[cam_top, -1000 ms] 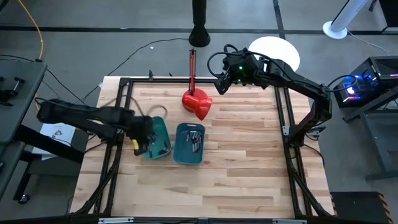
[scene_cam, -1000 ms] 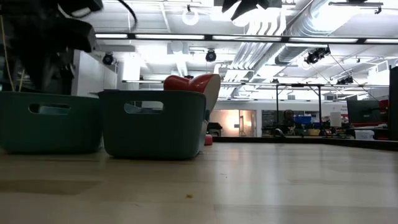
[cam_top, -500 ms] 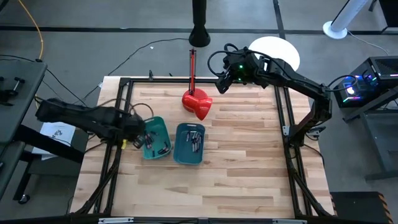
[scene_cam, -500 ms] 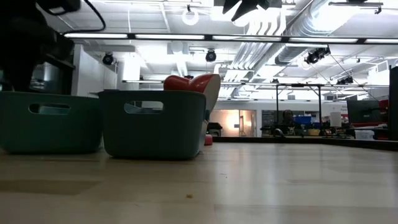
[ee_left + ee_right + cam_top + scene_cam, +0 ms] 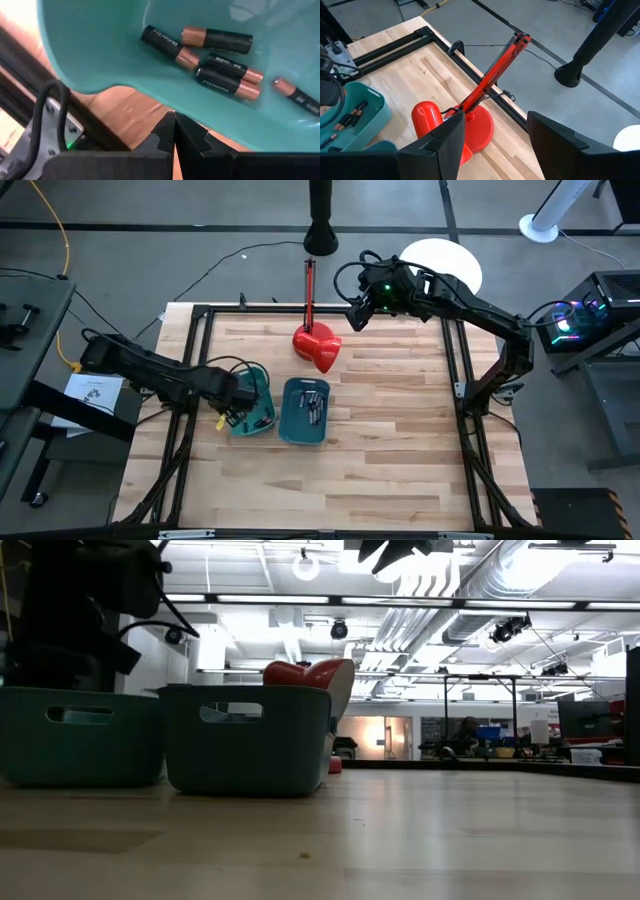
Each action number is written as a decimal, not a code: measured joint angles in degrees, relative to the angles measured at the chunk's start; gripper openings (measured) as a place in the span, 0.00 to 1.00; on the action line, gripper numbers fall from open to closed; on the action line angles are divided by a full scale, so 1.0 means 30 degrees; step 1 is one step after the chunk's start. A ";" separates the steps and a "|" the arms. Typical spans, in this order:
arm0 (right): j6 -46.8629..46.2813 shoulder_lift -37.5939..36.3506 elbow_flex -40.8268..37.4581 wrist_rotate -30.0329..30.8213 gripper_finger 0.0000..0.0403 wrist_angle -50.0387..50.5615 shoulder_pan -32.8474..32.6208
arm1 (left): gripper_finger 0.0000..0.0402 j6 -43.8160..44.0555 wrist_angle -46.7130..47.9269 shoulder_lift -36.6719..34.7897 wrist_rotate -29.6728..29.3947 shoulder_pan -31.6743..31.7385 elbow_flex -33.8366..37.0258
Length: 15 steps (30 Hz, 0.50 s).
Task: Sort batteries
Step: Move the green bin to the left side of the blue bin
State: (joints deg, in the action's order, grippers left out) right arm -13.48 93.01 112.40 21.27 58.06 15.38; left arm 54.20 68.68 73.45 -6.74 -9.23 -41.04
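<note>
Two teal bins stand side by side on the wooden table: the left bin (image 5: 256, 406) (image 5: 80, 735) and the right bin (image 5: 305, 412) (image 5: 250, 740). Several dark batteries with copper ends (image 5: 220, 70) lie on the left bin's floor (image 5: 100, 50), and more batteries (image 5: 312, 402) lie in the right bin. My left gripper (image 5: 232, 398) (image 5: 174, 125) is shut with nothing between its fingers. It hangs over the left bin's rim on the side toward the table's left edge. My right gripper (image 5: 353, 318) (image 5: 495, 145) is open and waits high over the far edge.
A red desk lamp (image 5: 318, 347) (image 5: 305, 673) with a long red arm (image 5: 495, 75) stands behind the bins near the far edge. A black metal frame (image 5: 195, 360) runs round the table. Bare wood (image 5: 400, 420) lies to the right of the bins.
My left gripper drew back from the left bin toward the table's left edge. It then swung back over that bin's left rim, and its arm now lies more slanted. The bins, the batteries and my right arm stayed where they were.
</note>
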 joint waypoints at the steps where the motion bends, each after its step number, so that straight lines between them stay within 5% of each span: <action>1: 0.0037 0.0000 0.0000 -0.0001 0.52 -0.0001 0.0000 | 0.00 -0.0200 -0.0305 0.0148 -0.0025 0.0000 -0.0015; 15: 0.0195 0.0000 0.0000 -0.0010 0.52 0.0021 0.0000 | 0.00 -0.4636 -0.5477 0.1029 -0.2501 0.0087 0.0000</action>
State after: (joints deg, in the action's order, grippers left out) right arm -12.90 93.01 112.40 21.24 58.13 15.38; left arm 40.29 52.25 76.53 -14.24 -8.97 -41.04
